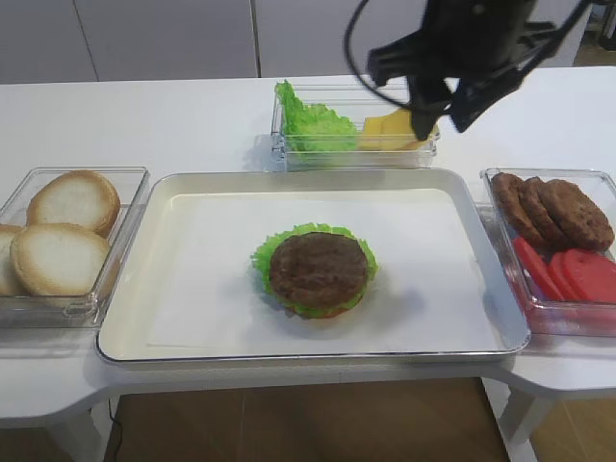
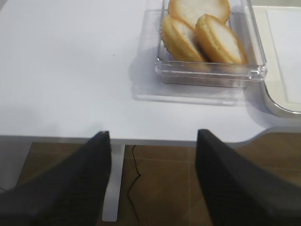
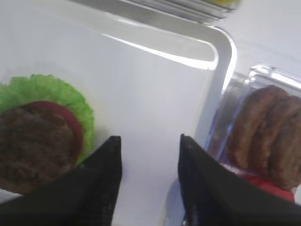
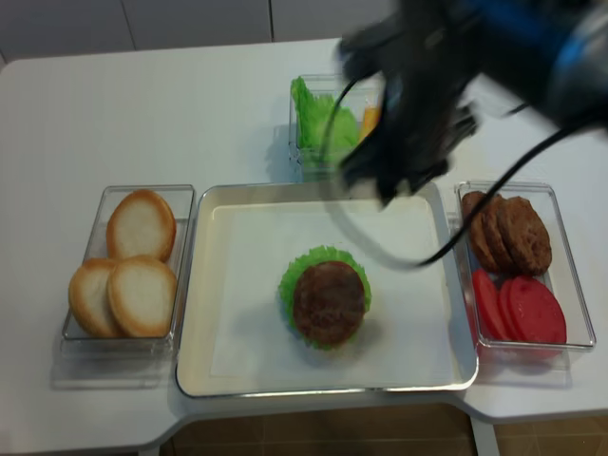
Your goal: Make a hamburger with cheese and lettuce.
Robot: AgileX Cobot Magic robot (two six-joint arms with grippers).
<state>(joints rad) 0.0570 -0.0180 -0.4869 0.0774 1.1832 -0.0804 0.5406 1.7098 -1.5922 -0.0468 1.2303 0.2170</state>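
Observation:
The hamburger [image 1: 318, 271] sits mid-tray, a brown patty on top of a frilly green leaf rim; it also shows in the realsense view [image 4: 328, 299] and at the left of the right wrist view [image 3: 37, 136], with a red slice edge under the patty. The yellow cheese [image 1: 390, 128] lies in a clear box at the back beside lettuce [image 1: 311, 120]. My right gripper [image 1: 441, 120] hangs open and empty above the tray's back right corner, in front of the cheese box; its jaws [image 3: 149, 141] stand apart over bare tray. My left gripper [image 2: 153, 136] is open and empty at the table's front left edge.
A clear box of bun halves [image 1: 63, 231] stands left of the tray [image 1: 135, 318]. A clear box with brown patties [image 1: 558, 207] and red tomato slices [image 1: 573, 274] stands right. The right arm's cables loop above the back box.

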